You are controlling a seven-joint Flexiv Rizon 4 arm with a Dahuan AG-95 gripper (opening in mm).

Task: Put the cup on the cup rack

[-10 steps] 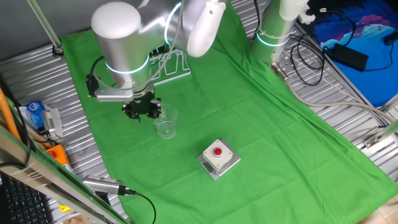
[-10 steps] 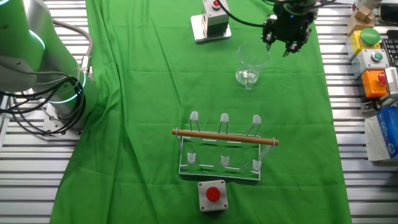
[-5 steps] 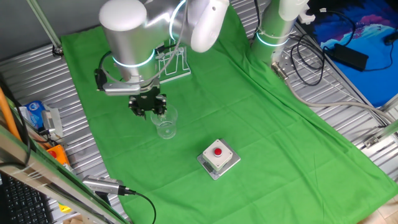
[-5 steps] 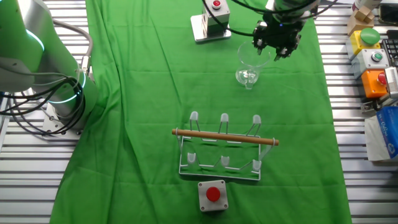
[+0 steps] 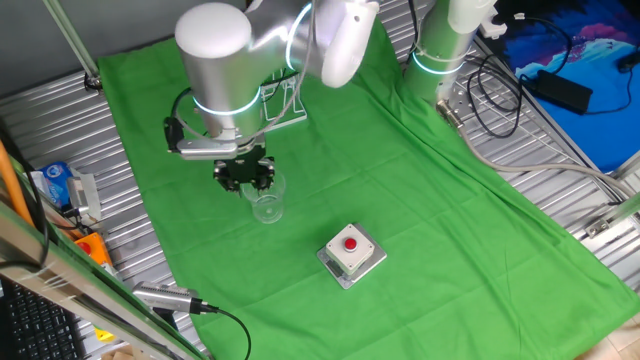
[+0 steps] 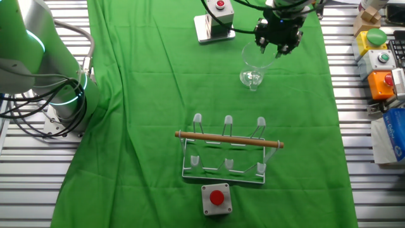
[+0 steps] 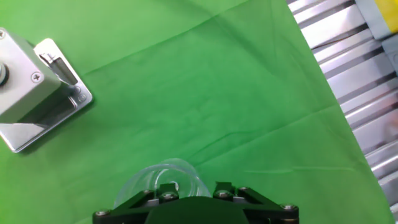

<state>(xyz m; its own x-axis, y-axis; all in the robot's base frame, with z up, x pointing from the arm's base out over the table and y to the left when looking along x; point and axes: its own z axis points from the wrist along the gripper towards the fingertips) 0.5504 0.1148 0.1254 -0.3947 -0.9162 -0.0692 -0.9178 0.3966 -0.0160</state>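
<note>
Small clear colourless drinking glass (image 5: 267, 203) upright on green cloth-covered surface (image 5: 420, 190), flared rim, thick base; faint against cloth. Black two-finger gripper (image 5: 245, 178) directly over glass rim; jaws partly open, fingertips visible. In hand view glass rim (image 7: 163, 182) partly under gripper body. White wire rack with upright loops and light wooden dowel (image 6: 226, 151) well apart from glass. Grey metal box with red button (image 5: 351, 253) near glass; second such box (image 6: 216, 198) just beside rack base.
</note>
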